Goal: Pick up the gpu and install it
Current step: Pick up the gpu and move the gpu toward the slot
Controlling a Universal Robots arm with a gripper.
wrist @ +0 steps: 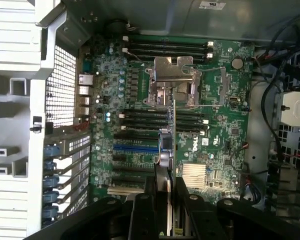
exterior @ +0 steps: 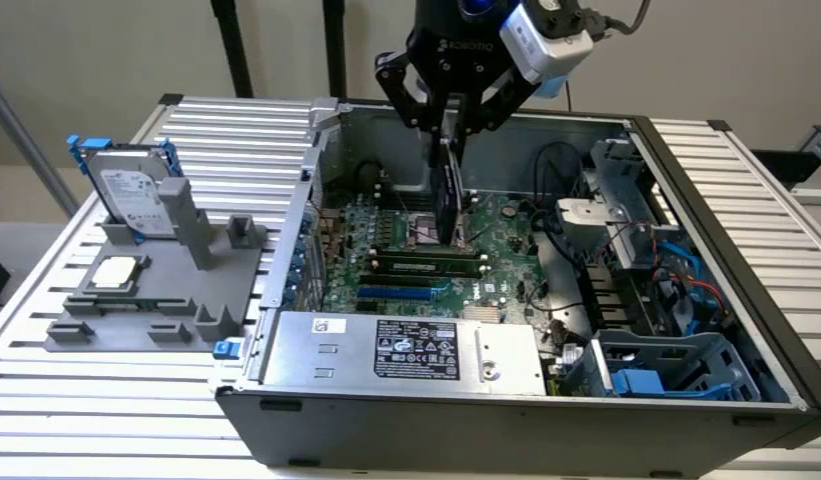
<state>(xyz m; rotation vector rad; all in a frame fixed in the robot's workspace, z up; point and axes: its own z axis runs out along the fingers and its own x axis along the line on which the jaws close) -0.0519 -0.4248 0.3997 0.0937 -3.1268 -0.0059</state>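
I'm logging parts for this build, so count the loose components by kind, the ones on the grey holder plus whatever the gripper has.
hard drive: 1, upright in the grey holder
square silver chip: 1, flat on the holder
gpu: 1, held by the gripper over the motherboard
memory stick: 1, in the grey holder
Total: 4
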